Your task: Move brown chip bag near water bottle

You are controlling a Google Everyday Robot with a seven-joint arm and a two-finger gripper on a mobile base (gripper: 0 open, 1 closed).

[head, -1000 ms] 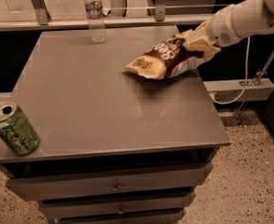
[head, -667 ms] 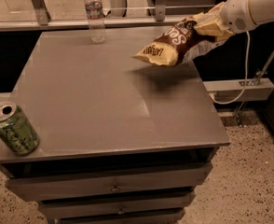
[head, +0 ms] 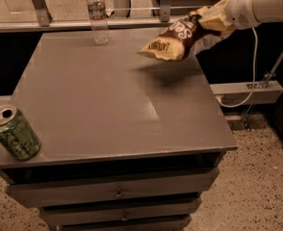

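The brown chip bag (head: 177, 38) hangs in the air above the table's far right part, tilted with its cream-yellow lower end toward the left. My gripper (head: 214, 19) comes in from the upper right on a white arm and is shut on the bag's upper end. The water bottle (head: 97, 14), clear with a white cap and pale label, stands upright at the table's far edge, left of the bag and apart from it.
A green soda can (head: 13, 131) stands at the table's near left edge. The grey table (head: 108, 109) has drawers below. A white cable (head: 247, 81) hangs at the right. A rail runs behind the table.
The bag has been lifted off the table surface and carried up and slightly right in my gripper. The bottle and can have not moved.
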